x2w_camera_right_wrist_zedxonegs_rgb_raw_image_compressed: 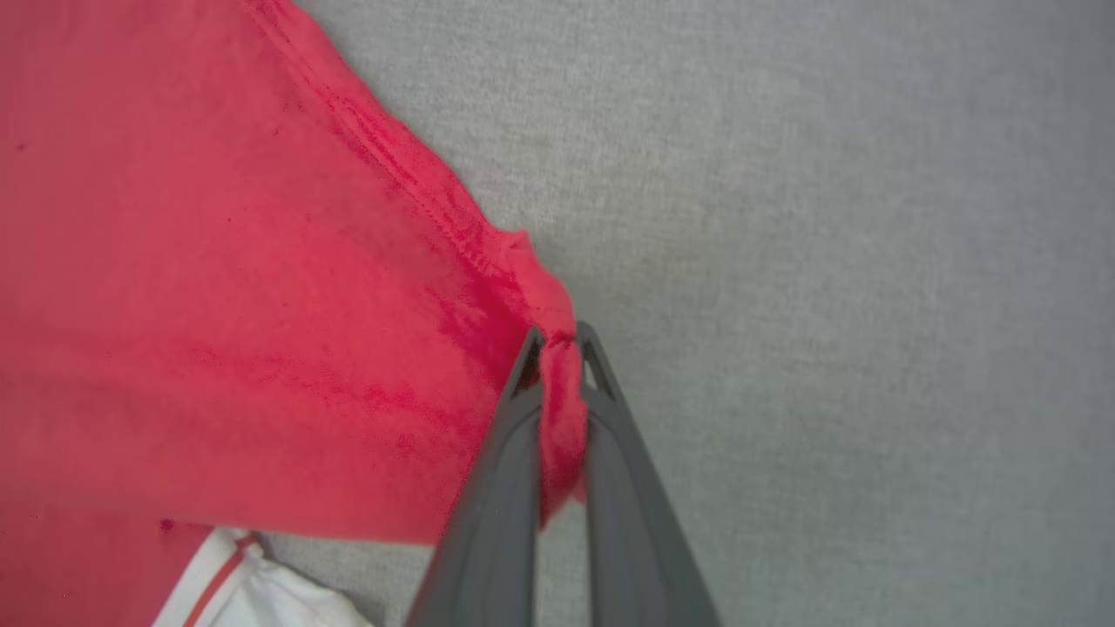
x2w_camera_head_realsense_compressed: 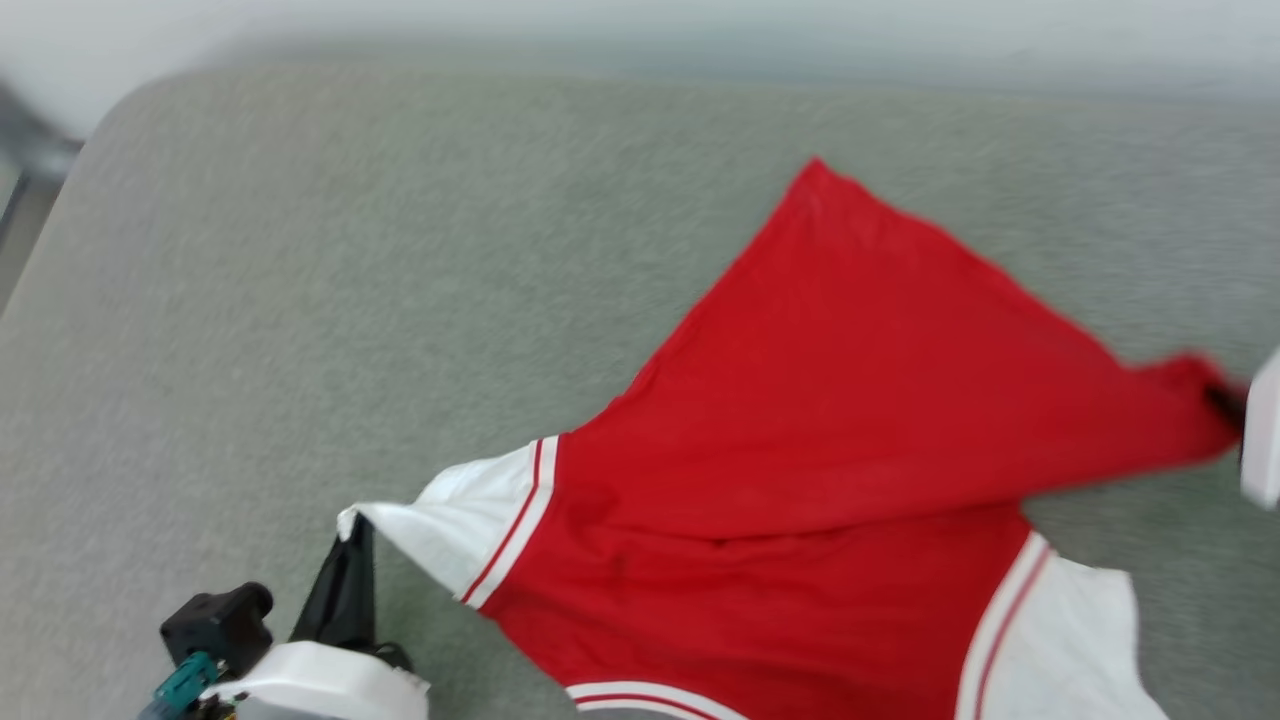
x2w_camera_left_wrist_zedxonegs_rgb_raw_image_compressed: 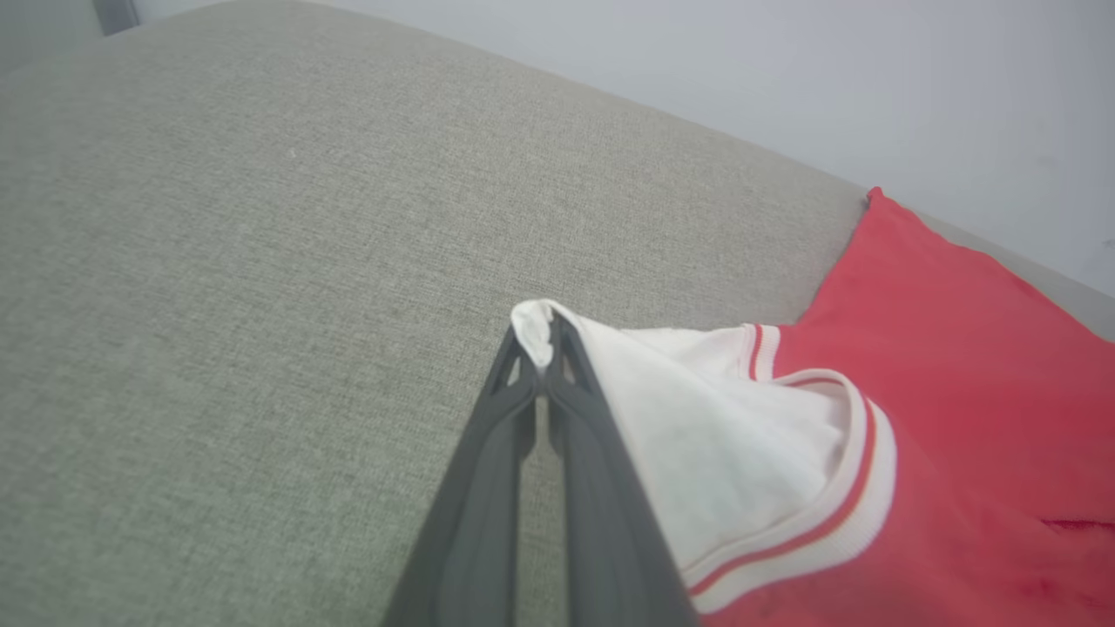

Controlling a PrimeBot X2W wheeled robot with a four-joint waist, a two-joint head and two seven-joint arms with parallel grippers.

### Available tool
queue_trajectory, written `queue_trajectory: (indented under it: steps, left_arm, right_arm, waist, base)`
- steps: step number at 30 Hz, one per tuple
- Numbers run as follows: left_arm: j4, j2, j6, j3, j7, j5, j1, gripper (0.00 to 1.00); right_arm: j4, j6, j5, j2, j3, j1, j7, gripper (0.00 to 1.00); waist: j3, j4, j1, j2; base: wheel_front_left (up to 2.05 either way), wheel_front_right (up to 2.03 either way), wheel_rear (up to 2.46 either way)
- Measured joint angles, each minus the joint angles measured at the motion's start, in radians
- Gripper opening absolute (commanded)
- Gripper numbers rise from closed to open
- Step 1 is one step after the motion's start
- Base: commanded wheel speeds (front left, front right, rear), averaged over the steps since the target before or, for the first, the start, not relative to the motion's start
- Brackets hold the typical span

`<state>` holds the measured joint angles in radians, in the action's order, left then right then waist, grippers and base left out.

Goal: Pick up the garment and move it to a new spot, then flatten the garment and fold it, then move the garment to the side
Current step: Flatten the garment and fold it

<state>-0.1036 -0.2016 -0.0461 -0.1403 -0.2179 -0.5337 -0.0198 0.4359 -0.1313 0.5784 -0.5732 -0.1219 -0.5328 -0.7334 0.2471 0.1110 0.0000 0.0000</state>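
Left wrist view: sleeve [x2w_camera_left_wrist_zedxonegs_rgb_raw_image_compressed: 714,435] in gripper [x2w_camera_left_wrist_zedxonegs_rgb_raw_image_compressed: 544,335]

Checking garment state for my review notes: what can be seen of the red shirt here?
The garment is a red, jersey-like T-shirt with white short sleeves and red-white striped trim, with a plain face up. It lies partly spread and creased on the grey-green fabric surface. The left pincer is shut on the tip of one white sleeve. The right pincer is shut on a red hem corner, which is stretched out sideways.

Blurred, cropped head view
The garment [x2w_camera_head_realsense_compressed: 820,400] runs off the bottom edge; the right gripper [x2w_camera_head_realsense_compressed: 1228,402] lies mostly beyond the right edge.
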Motion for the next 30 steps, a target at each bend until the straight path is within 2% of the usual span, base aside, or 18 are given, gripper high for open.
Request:
queue_trajectory:
  steps: [3, 4, 5, 7, 9, 10, 13, 14, 19, 20, 21, 22, 23, 26, 30]
  left_arm:
    - [0.002, -0.018, -0.011, 0.018, 0.021, -0.009, -0.030, 0.00]
    - [0.002, -0.018, -0.011, 0.018, 0.021, -0.009, -0.030, 0.00]
    - [0.003, -0.027, -0.016, 0.022, 0.033, -0.016, -0.048, 0.00]
    - [0.002, -0.037, -0.017, 0.028, 0.045, -0.021, -0.068, 0.00]
    - [0.002, -0.042, -0.020, 0.031, 0.049, -0.025, -0.080, 0.00]
    - [0.001, -0.047, -0.023, 0.035, 0.061, -0.031, -0.097, 0.00]
    - [0.006, -0.057, -0.026, 0.040, 0.076, -0.037, -0.113, 0.00]
    - [0.006, -0.057, -0.026, 0.040, 0.076, -0.037, -0.113, 0.00]
    - [0.017, -0.065, -0.033, 0.039, 0.097, -0.043, -0.126, 0.00]
    - [0.020, -0.066, -0.034, 0.038, 0.099, -0.043, -0.129, 0.00]
    - [0.022, -0.066, -0.034, 0.037, 0.101, -0.043, -0.132, 0.00]
    - [0.025, -0.066, -0.035, 0.034, 0.103, -0.043, -0.135, 0.00]
    - [0.028, -0.065, -0.035, 0.031, 0.106, -0.044, -0.136, 0.00]
    - [0.037, -0.064, -0.040, 0.025, 0.109, -0.043, -0.137, 0.00]
    - [0.053, -0.060, -0.042, 0.015, 0.112, -0.043, -0.136, 0.00]
  right_arm:
    - [-0.058, 0.000, 0.005, 0.020, 0.053, 0.155, 0.008, 0.00]
    - [-0.058, 0.000, 0.005, 0.020, 0.053, 0.155, 0.008, 0.00]
    - [-0.099, 0.000, 0.004, 0.046, 0.091, 0.261, 0.017, 0.00]
    - [-0.137, 0.000, -0.003, 0.083, 0.132, 0.368, 0.022, 0.00]
    - [-0.157, 0.000, -0.011, 0.104, 0.151, 0.418, 0.029, 0.00]
    - [-0.192, 0.000, -0.019, 0.156, 0.197, 0.513, 0.039, 0.00]
    - [-0.243, 0.000, -0.052, 0.228, 0.252, 0.637, 0.042, 0.00]
    - [-0.243, 0.000, -0.052, 0.228, 0.252, 0.637, 0.042, 0.00]
    - [-0.300, 0.000, -0.074, 0.355, 0.323, 0.764, 0.059, 0.00]
    - [-0.307, 0.000, -0.082, 0.375, 0.340, 0.779, 0.079, 0.30]
    - [-0.310, 0.000, -0.083, 0.394, 0.354, 0.786, 0.094, 0.48]
    - [-0.315, 0.000, -0.084, 0.410, 0.357, 0.790, 0.108, 0.79]
    - [-0.326, 0.000, -0.084, 0.428, 0.363, 0.794, 0.137, 1.00]
    - [-0.346, 0.000, -0.096, 0.447, 0.381, 0.790, 0.239, 1.00]
    - [-0.366, 0.000, -0.100, 0.451, 0.395, 0.741, 0.433, 1.00]
  waist:
    - [-0.043, -0.045, 0.0000, 0.0000]
    - [-0.043, -0.045, 0.0000, 0.0000]
    - [-0.073, -0.071, -0.0001, 0.0000]
    - [-0.104, -0.093, -0.0001, 0.0000]
    - [-0.119, -0.104, -0.0002, 0.0000]
    - [-0.146, -0.124, -0.0002, 0.0000]
    - [-0.180, -0.153, -0.0003, 0.0000]
    - [-0.180, -0.153, -0.0003, 0.0000]
    - [-0.208, -0.185, -0.0003, 0.0000]
    - [-0.210, -0.187, -0.0003, 0.0000]
    - [-0.210, -0.188, -0.0003, 0.0000]
    - [-0.209, -0.188, -0.0003, 0.0000]
    - [-0.207, -0.189, -0.0002, 0.0000]
    - [-0.204, -0.190, -0.0001, 0.0000]
    - [-0.196, -0.190, -0.0001, 0.0000]
  base:
    - [0.00, 0.00, 0.00]
    - [0.00, 0.00, 0.00]
    - [0.00, 0.00, 0.00]
    - [0.00, 0.00, 0.00]
    - [0.00, 0.00, 0.00]
    - [0.00, 0.00, 0.00]
    - [0.00, 0.00, 0.00]
    - [0.00, 0.00, 0.00]
    - [0.00, 0.00, 0.00]
    - [0.00, 0.00, 0.00]
    - [0.00, 0.00, 0.00]
    - [0.00, 0.00, 0.00]
    - [0.00, 0.00, 0.00]
    - [0.00, 0.00, 0.00]
    - [0.00, 0.00, 0.00]
